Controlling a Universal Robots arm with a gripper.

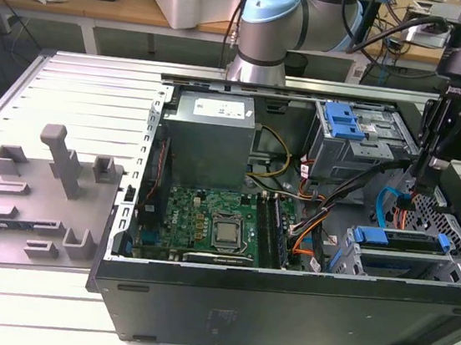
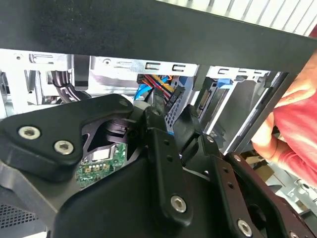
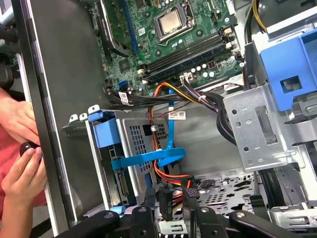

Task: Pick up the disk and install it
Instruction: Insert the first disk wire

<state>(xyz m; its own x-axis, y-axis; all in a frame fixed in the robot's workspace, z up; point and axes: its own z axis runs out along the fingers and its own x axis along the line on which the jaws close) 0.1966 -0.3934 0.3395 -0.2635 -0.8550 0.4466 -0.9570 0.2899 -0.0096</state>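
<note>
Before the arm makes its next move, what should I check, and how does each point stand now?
1. Is the disk in the lower cage? Ok; fully seated, cannot tell.
2. Is the gripper off the disk? Ok, it is apart from it.
3. Are the cables out of the gripper's way? Not ok, they lie close to it.
4. Is the person's hand away from the case wall? Not ok, it is right beside it.
</note>
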